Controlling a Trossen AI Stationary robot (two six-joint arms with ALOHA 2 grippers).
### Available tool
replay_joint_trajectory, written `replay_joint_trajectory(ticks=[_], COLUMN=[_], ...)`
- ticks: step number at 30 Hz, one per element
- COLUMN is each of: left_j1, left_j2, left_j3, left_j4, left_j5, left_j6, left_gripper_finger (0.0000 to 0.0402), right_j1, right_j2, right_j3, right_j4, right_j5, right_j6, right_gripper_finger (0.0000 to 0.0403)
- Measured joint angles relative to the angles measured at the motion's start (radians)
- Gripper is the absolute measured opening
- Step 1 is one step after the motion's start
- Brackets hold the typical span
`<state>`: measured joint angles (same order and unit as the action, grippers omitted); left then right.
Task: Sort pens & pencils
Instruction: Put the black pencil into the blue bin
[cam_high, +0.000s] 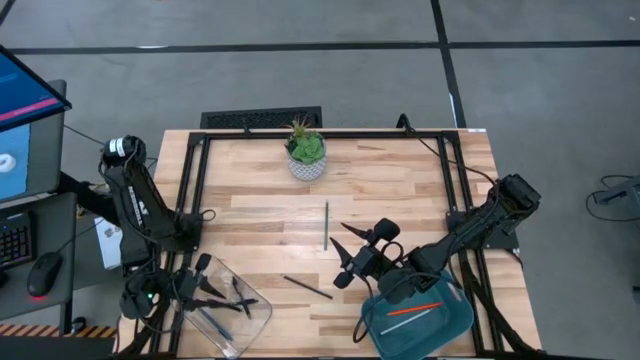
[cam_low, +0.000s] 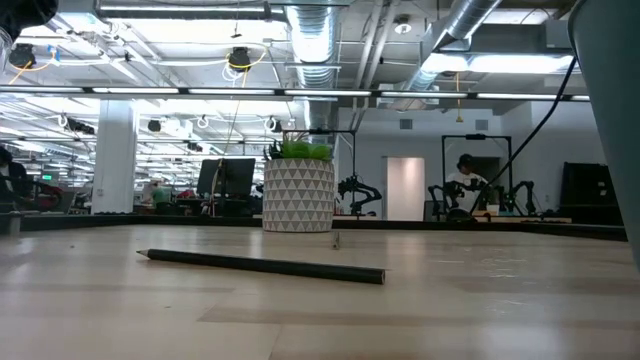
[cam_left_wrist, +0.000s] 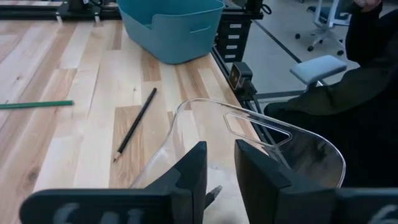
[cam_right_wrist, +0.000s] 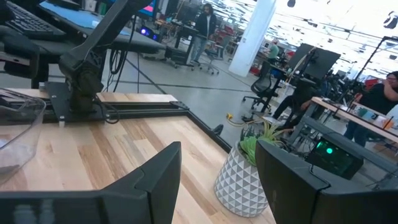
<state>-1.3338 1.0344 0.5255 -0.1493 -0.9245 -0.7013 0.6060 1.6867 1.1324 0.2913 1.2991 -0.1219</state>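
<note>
My left gripper (cam_high: 208, 288) hangs over the clear container (cam_high: 250, 318) at the table's near left corner, its fingers a narrow gap apart (cam_left_wrist: 221, 177). A few dark pens (cam_high: 218, 322) lie in that container. My right gripper (cam_high: 350, 255) hovers part open (cam_right_wrist: 217, 186) above the table's middle, just left of the teal bin (cam_high: 455, 322). The bin holds an orange-red pen (cam_high: 412, 310) and a grey one. A green pencil (cam_high: 326, 225) and a black pencil (cam_high: 307, 287) (cam_low: 265, 265) (cam_left_wrist: 135, 124) lie flat on the wood. My left gripper has a grey pen tip (cam_left_wrist: 213, 193) showing low in the gap, close beside one finger (cam_left_wrist: 194, 174). I cannot tell whether the fingers touch it. The gripper comes in at a shallow slant, over the clear container's rim (cam_left_wrist: 273, 134).
A potted plant in a white patterned pot (cam_high: 306, 155) (cam_low: 298, 195) (cam_right_wrist: 239, 177) stands near the far edge. Black frame rails (cam_high: 330, 133) border the table. Bare wood lies between the two loose pencils and the plant. A monitor, keyboard and mouse sit off the table's left side.
</note>
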Motion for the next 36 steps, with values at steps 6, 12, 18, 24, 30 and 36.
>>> replay_joint_trajectory(ticks=[6, 12, 18, 24, 30, 36], left_j1=[0.000, 0.000, 0.015, 0.102, 0.240, 0.373], left_j2=[0.000, 0.000, 0.000, 0.000, 0.000, 0.000], left_j3=[0.000, 0.000, 0.000, 0.000, 0.000, 0.000], left_j4=[-0.003, -0.003, -0.003, -0.004, -0.003, 0.019], left_j5=[0.000, -0.037, -0.245, -0.313, -0.315, -0.186], left_j6=[0.000, 0.037, 0.105, 0.106, 0.166, 0.207], left_gripper_finger=[0.0082, 0.0082, 0.0083, 0.0083, 0.0083, 0.0083], right_j1=[0.000, 0.000, -0.016, -0.074, -0.138, -0.177], right_j2=[0.000, 0.000, 0.000, 0.004, 0.004, 0.004], right_j3=[0.000, 0.000, 0.000, 0.000, 0.000, 0.000], right_j4=[0.000, -0.002, -0.017, -0.087, -0.178, -0.271], right_j5=[0.000, 0.000, -0.021, -0.113, -0.200, -0.203], right_j6=[0.000, 0.000, 0.069, 0.202, 0.371, 0.523], right_gripper_finger=[0.0228, 0.0228, 0.0228, 0.0228, 0.0228, 0.0228])
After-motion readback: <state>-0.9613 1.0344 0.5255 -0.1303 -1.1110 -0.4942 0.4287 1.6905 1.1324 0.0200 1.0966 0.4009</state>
